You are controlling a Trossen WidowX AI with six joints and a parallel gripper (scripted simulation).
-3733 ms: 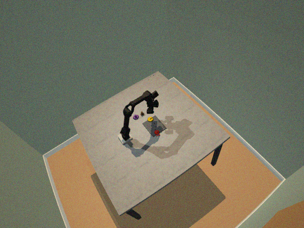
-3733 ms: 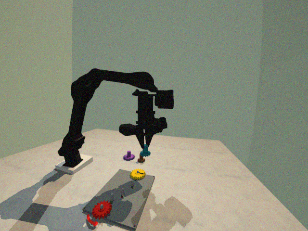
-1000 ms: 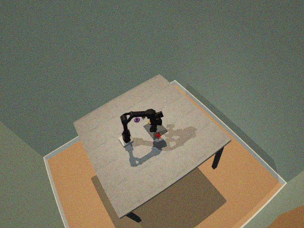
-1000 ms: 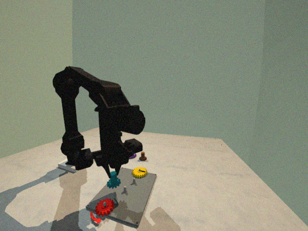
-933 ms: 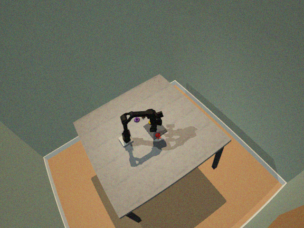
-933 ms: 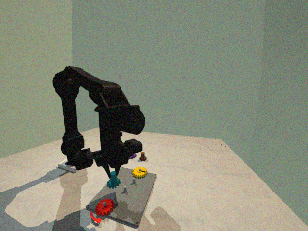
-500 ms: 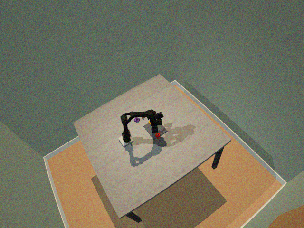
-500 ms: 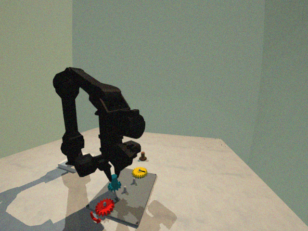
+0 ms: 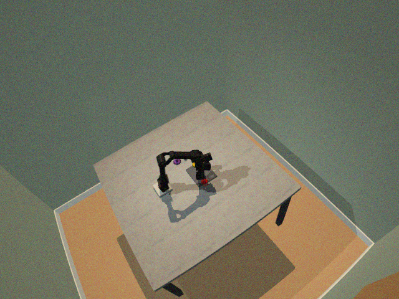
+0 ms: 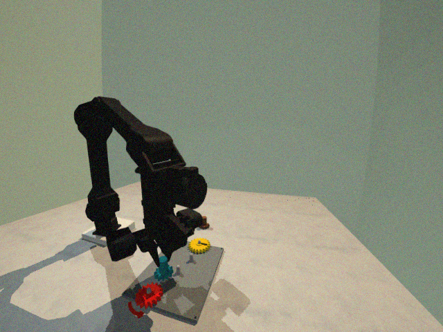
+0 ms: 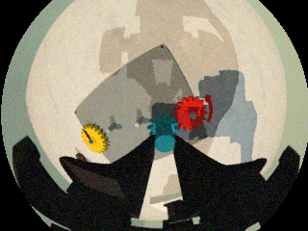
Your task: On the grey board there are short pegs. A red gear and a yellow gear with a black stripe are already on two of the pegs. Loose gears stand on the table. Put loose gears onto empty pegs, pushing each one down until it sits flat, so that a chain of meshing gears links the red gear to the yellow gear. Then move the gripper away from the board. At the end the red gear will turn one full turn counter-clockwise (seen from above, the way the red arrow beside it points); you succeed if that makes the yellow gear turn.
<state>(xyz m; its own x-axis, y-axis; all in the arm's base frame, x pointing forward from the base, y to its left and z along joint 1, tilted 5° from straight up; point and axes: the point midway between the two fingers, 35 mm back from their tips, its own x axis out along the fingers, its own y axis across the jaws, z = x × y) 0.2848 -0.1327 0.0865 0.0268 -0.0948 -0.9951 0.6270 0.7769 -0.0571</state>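
My gripper (image 10: 163, 260) (image 11: 165, 144) is shut on the knob of a small teal gear (image 10: 163, 272) (image 11: 165, 127). The teal gear is over the grey board (image 10: 193, 286) (image 11: 125, 82), beside the red gear on the yellow gear's side; whether it touches the board or a peg is hidden. The red gear (image 10: 147, 295) (image 11: 190, 115) (image 9: 204, 181) is on its peg near one end. The yellow gear (image 10: 199, 245) (image 11: 93, 138) with a black stripe is on its peg near the other end. Two empty pegs show, one peg (image 10: 191, 259) (image 11: 115, 126) nearer the yellow gear, another peg (image 10: 178, 271) (image 11: 141, 119) nearer the teal gear.
A purple gear (image 9: 176, 161) stands on the table beyond the board, under the arm in the top view. A brown gear (image 10: 204, 223) stands behind the yellow gear. The red arrow (image 10: 134, 310) (image 11: 209, 108) lies beside the red gear. The arm's white base plate (image 9: 158, 189) is on the table.
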